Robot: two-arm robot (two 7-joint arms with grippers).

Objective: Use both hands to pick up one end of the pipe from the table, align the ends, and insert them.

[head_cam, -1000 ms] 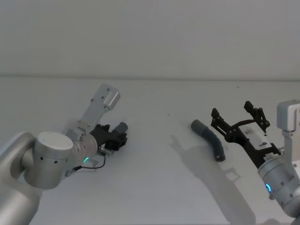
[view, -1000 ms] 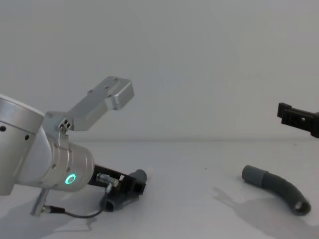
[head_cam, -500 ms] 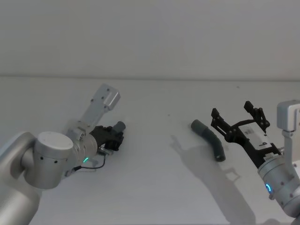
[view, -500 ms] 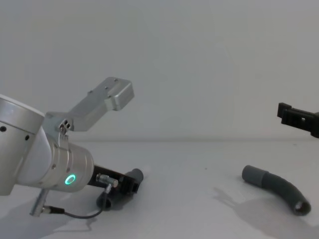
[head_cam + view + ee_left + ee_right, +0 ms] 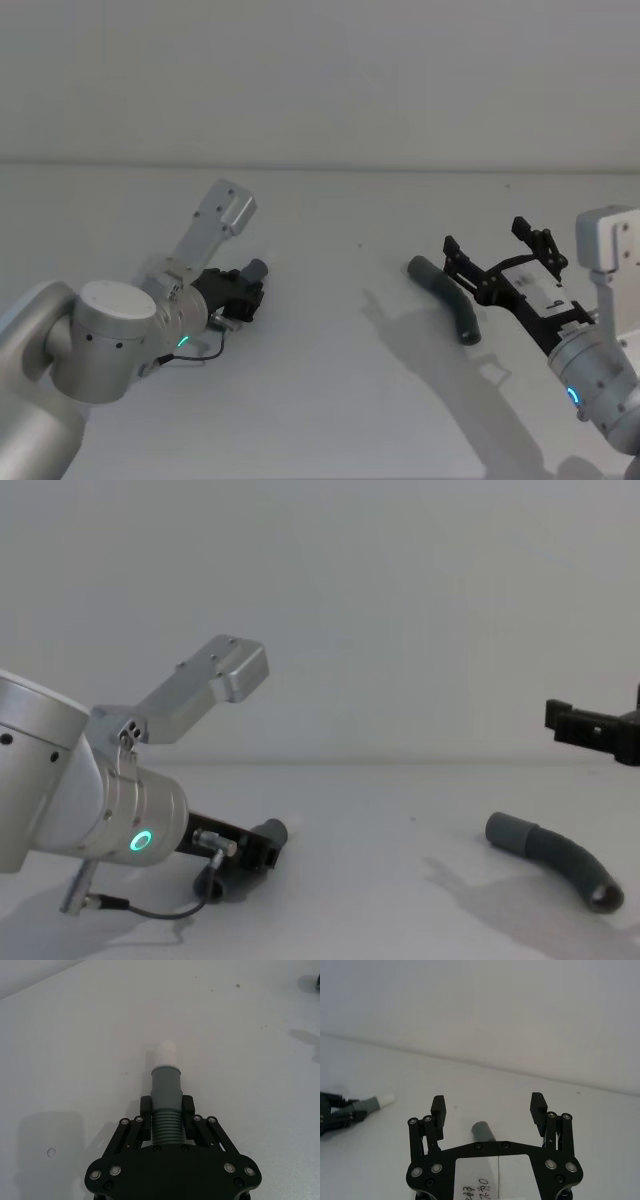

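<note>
left claw (image 5: 166, 1110) now clenches its hose piece (image 5: 165, 1091), white tip (image 5: 166, 1053) forward; right claw (image 5: 488, 1105), spread wide and released, has edged toward the other piece (image 5: 452, 297) on the table (image 5: 330, 400).

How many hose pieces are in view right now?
2. One hose piece is clamped in the left gripper, white tip forward; the other hose piece lies on the table just beyond the open right gripper.

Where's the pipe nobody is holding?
Head view: the loose pipe piece lies on the table at the robot's right, near the open right end effector.
</note>
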